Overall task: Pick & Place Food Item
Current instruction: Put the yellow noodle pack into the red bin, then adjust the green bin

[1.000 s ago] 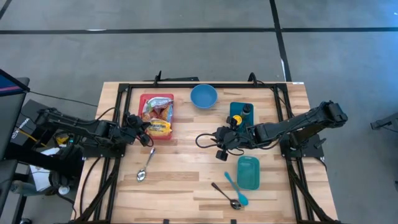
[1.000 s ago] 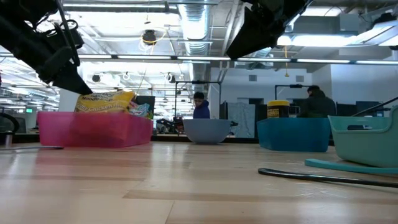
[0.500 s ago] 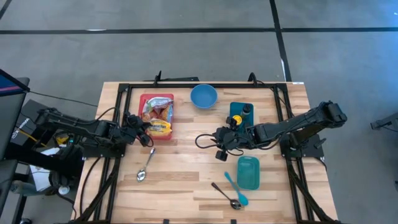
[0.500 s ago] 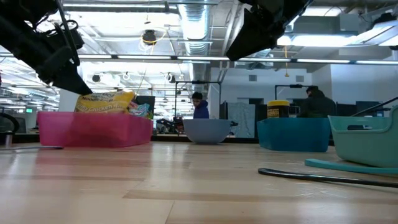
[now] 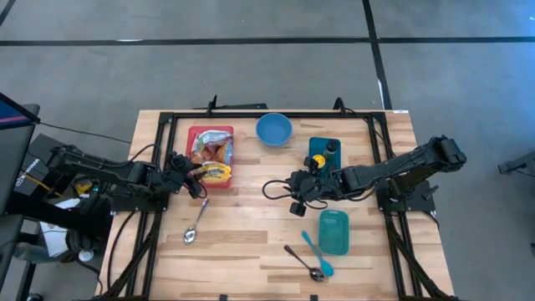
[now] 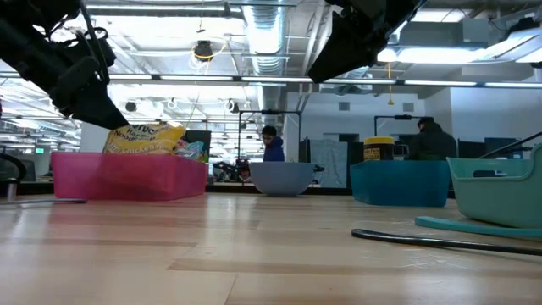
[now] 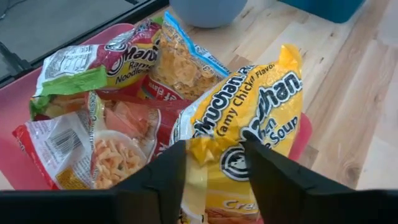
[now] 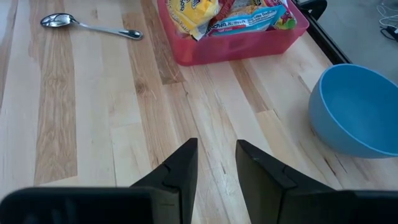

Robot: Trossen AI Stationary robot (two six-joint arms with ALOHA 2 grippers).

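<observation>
The left gripper (image 7: 214,163) is hanging over the near rim of the pink tray (image 5: 194,135), its fingers (image 7: 163,177) standing partly apart with the yellow ramen packet (image 7: 249,124) lying between them; whether the pads are pressing it I cannot tell. That packet is sitting on top of the other noodle packets (image 7: 106,112) heaped in the tray, its far end overhanging the tray's edge toward the bare table (image 5: 251,209). A second ago these fingers were closed tight; they are now spreading, and in the low view the packet is sitting slightly lower in the tray. The right gripper (image 8: 214,168) is hovering over open wood in the middle of the table, fingers a little apart and holding nothing, unchanged. Ahead of its fingers are lying a metal spoon (image 8: 87,26), the pink tray and a blue bowl (image 8: 360,112), with clear boards between. Behind it are standing a dark teal bin (image 5: 323,152) and a lighter teal container (image 5: 333,232).
</observation>
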